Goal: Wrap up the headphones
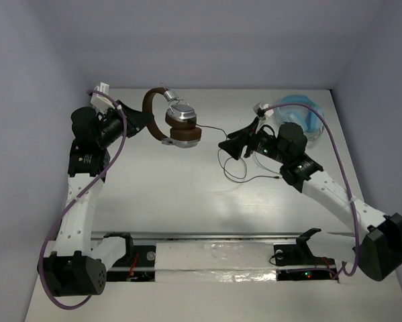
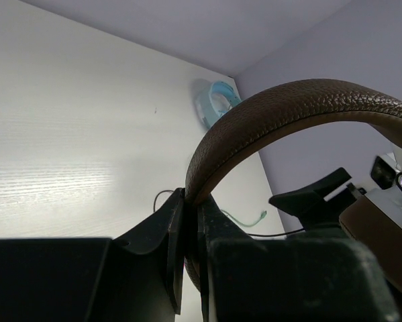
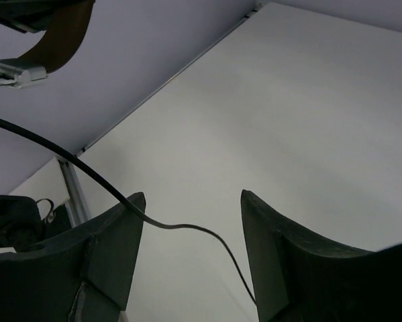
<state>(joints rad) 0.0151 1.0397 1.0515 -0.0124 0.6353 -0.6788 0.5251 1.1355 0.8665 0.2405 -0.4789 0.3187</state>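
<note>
The headphones have a brown headband, brown pads and silver earcups, and hang lifted above the table at the back. My left gripper is shut on the headband, which passes between its jaws in the left wrist view. The thin black cable runs from the earcups to the right and loops on the table. My right gripper is open, and the cable crosses loose between its jaws, gripped by neither finger.
Light blue headphones with a pale green cable lie at the back right, just behind the right arm. A metal rail and the arm bases run along the near edge. Walls close in the back and sides.
</note>
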